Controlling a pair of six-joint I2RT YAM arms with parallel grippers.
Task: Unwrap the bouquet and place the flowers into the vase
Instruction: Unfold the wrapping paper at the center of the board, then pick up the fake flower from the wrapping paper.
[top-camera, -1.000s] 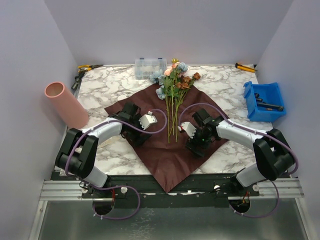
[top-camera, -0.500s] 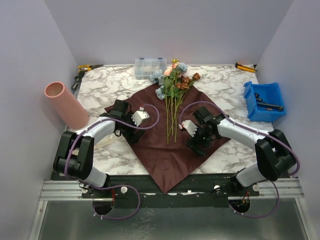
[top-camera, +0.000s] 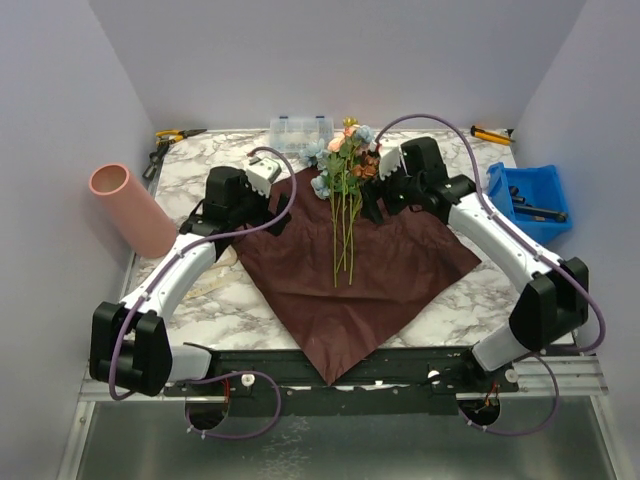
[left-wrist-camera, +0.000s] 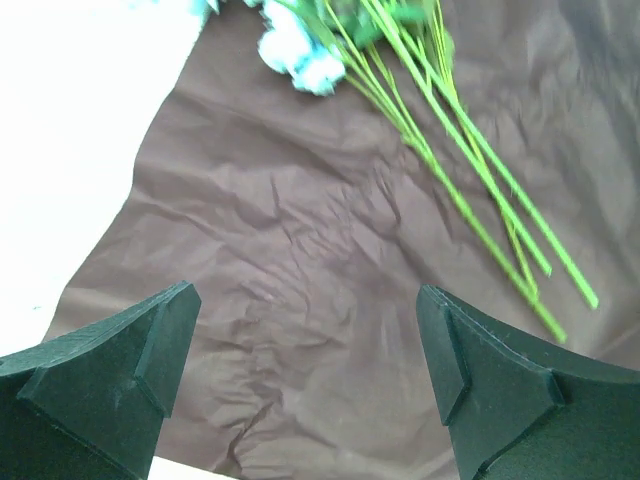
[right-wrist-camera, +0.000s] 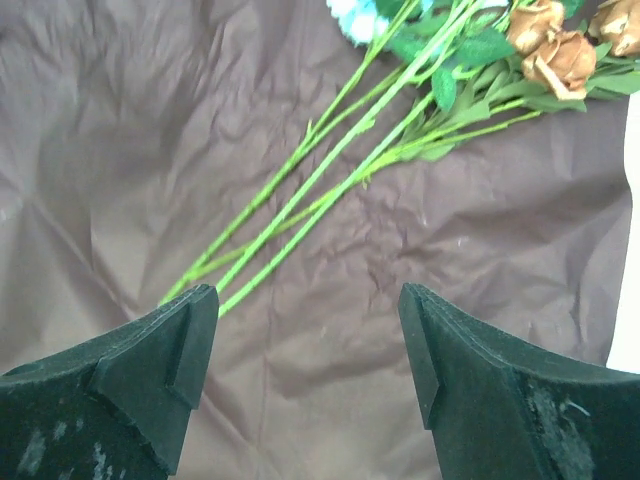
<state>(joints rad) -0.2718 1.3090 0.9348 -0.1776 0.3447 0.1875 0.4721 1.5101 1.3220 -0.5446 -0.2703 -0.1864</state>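
Left end effector (top-camera: 262, 172) hung over the far left edge of the maroon sheet (top-camera: 350, 275), its two dark fingers (left-wrist-camera: 150, 350) spread wide with nothing between them. In its wrist view only wrinkled sheet lay between the fingers, and the green stems (left-wrist-camera: 470, 170) crossed the frame up and to the right, clear of both fingers. The right end effector (top-camera: 385, 165) hung over the far right side of the sheet, just beside the blooms, its fingers likewise standing apart and gripping nothing. In the right wrist view the stems ran from the upper right down toward the finger on the left of the frame, their cut ends lying close to that fingertip (right-wrist-camera: 190, 320); whether they touched it could not be told. The sheet lay spread open like a diamond on the marble tabletop (top-camera: 220, 165), one corner hanging over the near edge. The flowers (top-camera: 345, 160) lay loose along its middle between the two end effectors, pink, light blue and brownish orange heads at the far corner, stems pointing toward the arm bases. The salmon-pink vase (top-camera: 135, 212) sat at the tabletop's left edge, well apart from the flowers and outside the left arm. A clear plastic box (top-camera: 300, 135) sat behind the blooms, and a blue bin (top-camera: 528, 200) sat at the right edge.
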